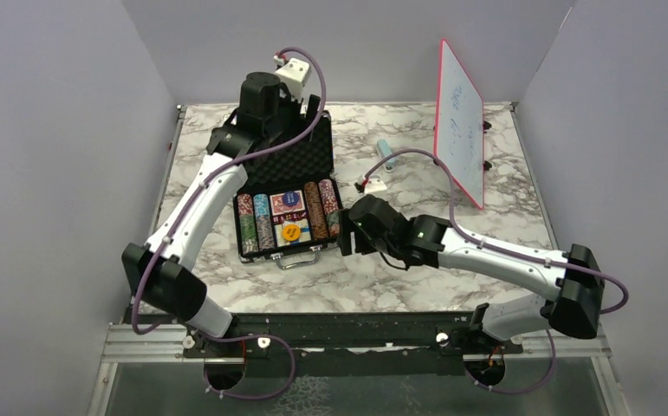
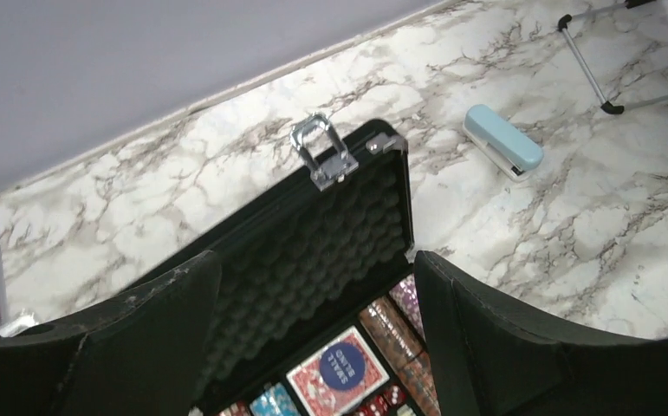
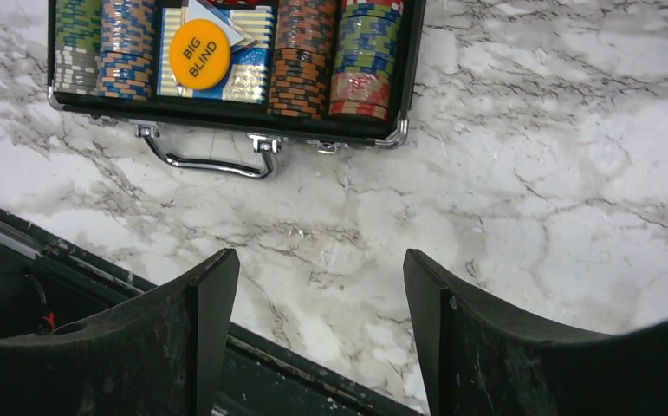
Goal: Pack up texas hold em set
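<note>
Okay, black briefcase [image 1: 287, 204] lying open on table [image 1: 356, 290], directly below left gripper [image 2: 313, 260] and ahead-left of right gripper [image 3: 317, 260]. Foam-lined lid [image 2: 330, 217] raised, silver latch [image 2: 321, 152] on its top edge just past left fingertips. Packed in the tray: striped chip rows [image 3: 300, 61], red deck [image 2: 313, 390] with blue round button [image 2: 340, 360] on it, yellow BIG BLIND button [image 3: 198, 52] on blue deck [image 3: 256, 74]. Silver handle [image 3: 213, 160] on case's near side, ahead of right gripper. Left gripper spread wide, clamping nothing, hanging over lid. Right gripper wide too, holding nothing, over bare marble near case's front right corner. Farther out: pale blue block [image 2: 503, 139] flat on table, ahead-right of left gripper. Red-framed whiteboard [image 1: 460, 121] standing well apart, beyond right gripper.
</note>
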